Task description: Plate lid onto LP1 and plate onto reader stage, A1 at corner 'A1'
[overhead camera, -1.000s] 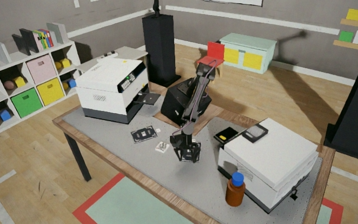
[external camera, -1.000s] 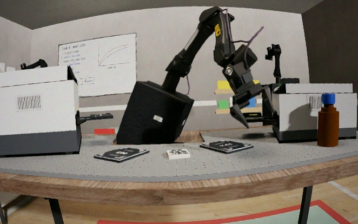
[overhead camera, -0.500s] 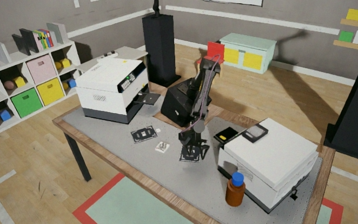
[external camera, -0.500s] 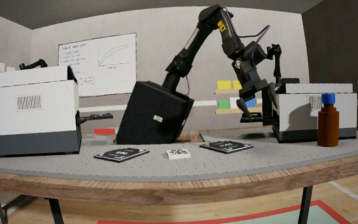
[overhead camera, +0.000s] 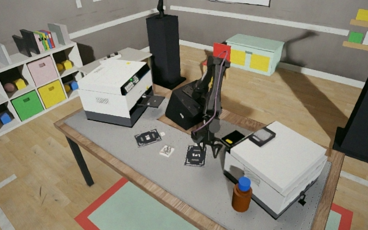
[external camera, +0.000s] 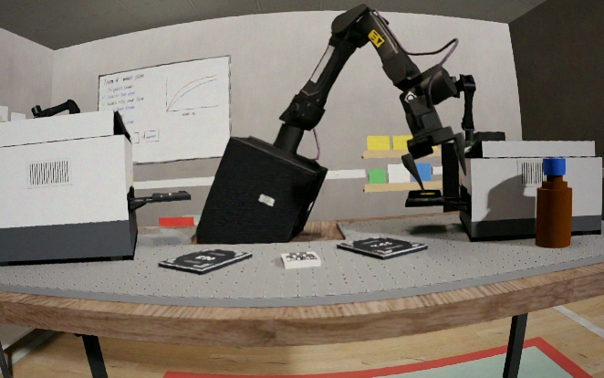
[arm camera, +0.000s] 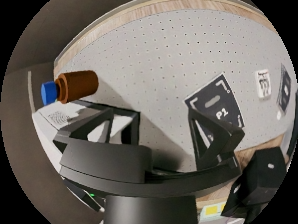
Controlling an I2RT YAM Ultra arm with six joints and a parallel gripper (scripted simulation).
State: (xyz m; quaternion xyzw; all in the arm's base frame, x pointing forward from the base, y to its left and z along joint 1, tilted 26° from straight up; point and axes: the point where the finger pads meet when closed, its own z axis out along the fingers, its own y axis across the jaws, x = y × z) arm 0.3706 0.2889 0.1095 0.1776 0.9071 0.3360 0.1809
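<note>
The plate with its lid (overhead camera: 232, 138) (external camera: 423, 196) is a flat black piece with a yellow label. It lies on the stage that sticks out of the white dispenser (overhead camera: 277, 163) (external camera: 529, 193) on the right. My gripper (overhead camera: 208, 149) (external camera: 434, 164) (arm camera: 150, 111) is open and empty. It hangs fingers down, just above the plate and a little towards the bench middle. The black LP1 pad (overhead camera: 195, 155) (external camera: 381, 245) (arm camera: 216, 106) lies bare on the deck below and left of the gripper. The reader (overhead camera: 113, 88) (external camera: 55, 187) stands at the left with its dark stage (overhead camera: 150, 100) (external camera: 161, 197) out and bare.
A brown bottle with a blue cap (overhead camera: 240, 197) (external camera: 553, 206) (arm camera: 69, 86) stands beside the dispenser at the front. The N1 pad (overhead camera: 148, 138) (external camera: 205, 259) and a small white tile (overhead camera: 167, 150) (external camera: 300, 259) lie mid-deck. The arm's black base box (overhead camera: 184, 108) (external camera: 259, 193) stands behind.
</note>
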